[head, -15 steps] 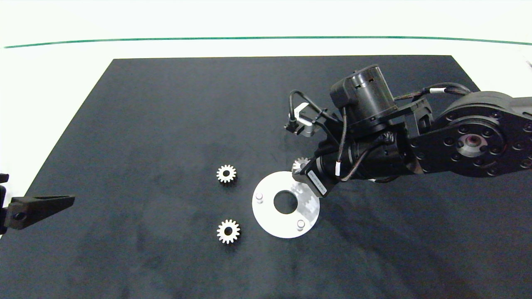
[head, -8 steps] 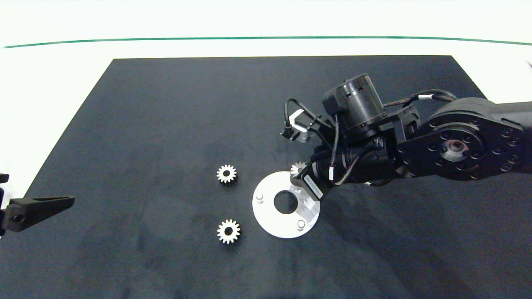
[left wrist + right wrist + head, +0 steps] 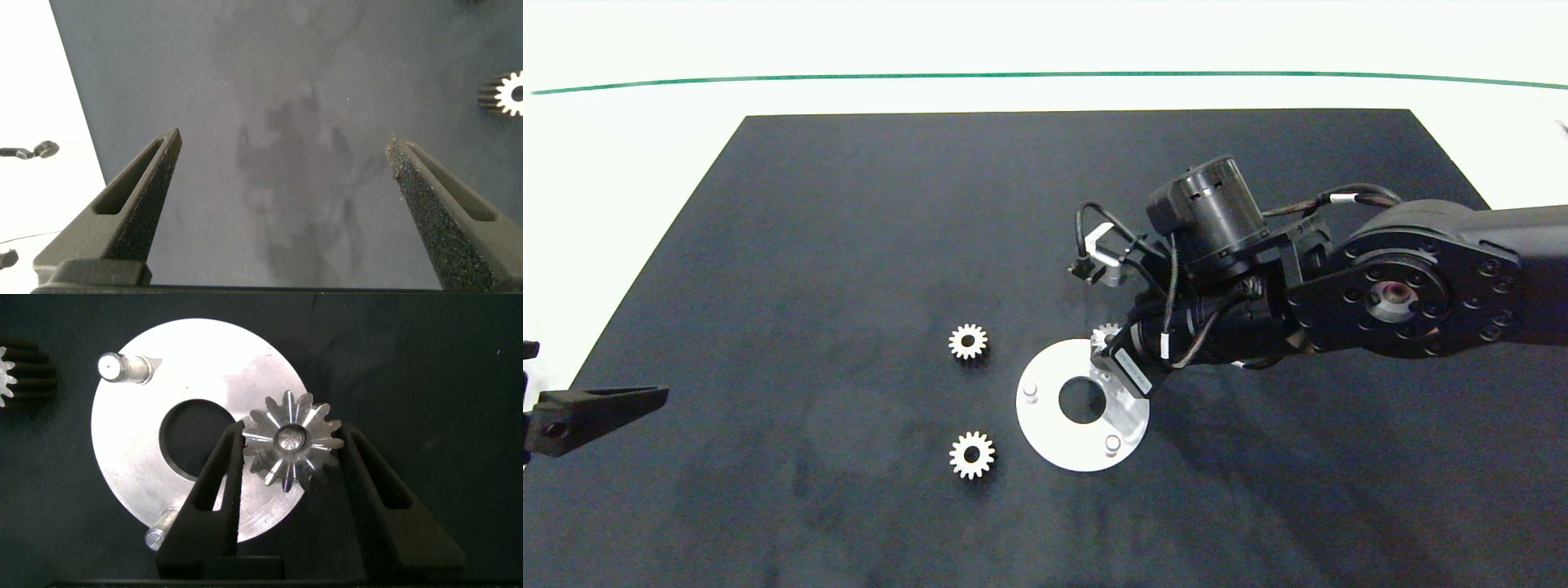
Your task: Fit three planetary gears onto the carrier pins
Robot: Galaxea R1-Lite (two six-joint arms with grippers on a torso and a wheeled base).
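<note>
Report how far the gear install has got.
Done: none clearly seated. In hand: the right gripper holds one gear over the third pin on the disc; the pin shows in its bore. Left: two gears on the mat, two pins bare. The left gripper is parked open.

Big black mat [image 3: 849, 245] w/ faint smudges covers most of a white table [image 3: 621, 163]. Thin green line [image 3: 1045, 75] runs across the white surface beyond the mat's far edge. Bright, even light.
</note>
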